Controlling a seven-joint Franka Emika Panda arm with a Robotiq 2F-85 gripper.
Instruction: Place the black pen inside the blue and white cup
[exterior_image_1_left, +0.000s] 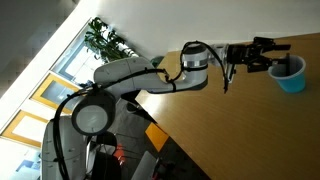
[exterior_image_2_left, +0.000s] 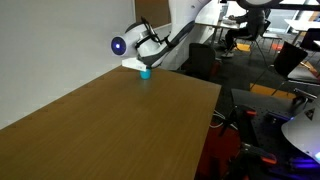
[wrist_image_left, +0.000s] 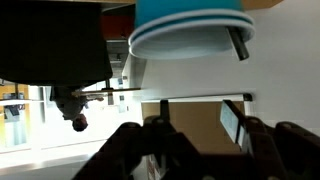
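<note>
Inspection of the wrist view: the small round light-blue cup with a whitish rim (wrist_image_left: 190, 24) occupies the top centre of the frame. The thin black pen (wrist_image_left: 238, 43) sits in the cup, its dark end projecting past the rim at the upper right. The pen can be made out in one exterior view.

The Robotiq gripper (wrist_image_left: 198, 142) enters from the bottom edge of that frame. Its two dark fingers (wrist_image_left: 130, 148) stand spread wide apart with nothing between them; the hand is released and clear of both cup and pen.

In an exterior view the white Panda arm (exterior_image_1_left: 150, 78) reaches from the lower left towards the upper right, where the gripper (exterior_image_1_left: 266, 54) stands just beside the cup (exterior_image_1_left: 291, 76), at the far right edge. The cup rests on the brown wooden table (exterior_image_1_left: 240, 130). A green leafy plant (exterior_image_1_left: 105, 40) shows at the upper left.

In an exterior view the cup (exterior_image_2_left: 145, 72) stands at the table's (exterior_image_2_left: 110, 130) far edge, upper centre of frame, directly beneath the arm's end.
</note>
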